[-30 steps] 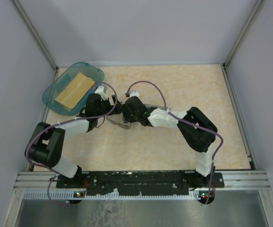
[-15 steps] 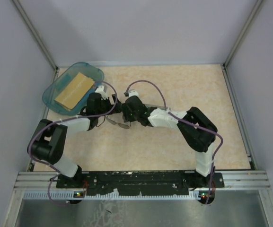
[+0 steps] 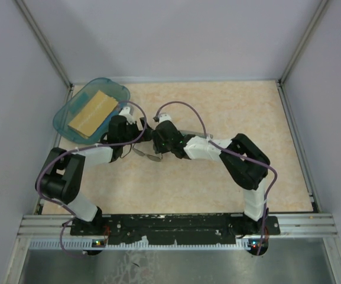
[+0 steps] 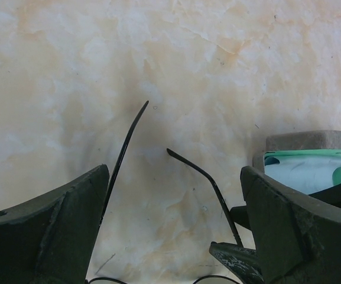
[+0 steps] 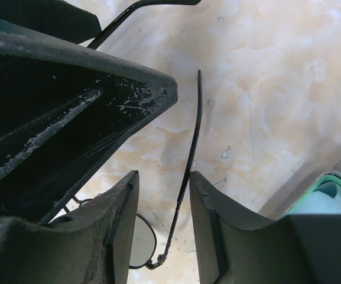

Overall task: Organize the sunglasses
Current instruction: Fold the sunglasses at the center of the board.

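Observation:
The sunglasses [image 3: 148,155] lie on the table between my two grippers, their temple arms spread open. In the left wrist view my left gripper [image 4: 175,173] is wide open and low over the table, with both temples [image 4: 123,155] between its fingers. My right gripper [image 5: 164,177] is open with a narrow gap. One temple [image 5: 191,148] runs between its fingers, close to the right one. A round lens [image 5: 140,242] shows below. The grey case with green lining [image 4: 306,168] sits just right of the left gripper and also shows in the right wrist view [image 5: 330,195].
A teal tray [image 3: 70,105] holding a flat tan block [image 3: 93,112] sits at the far left corner by the wall. The left gripper's dark finger [image 5: 70,100] fills the upper left of the right wrist view. Frame posts and walls ring the table.
The right wrist has edged slightly towards the left. The sunglasses stay at nearly the same spot on the table.

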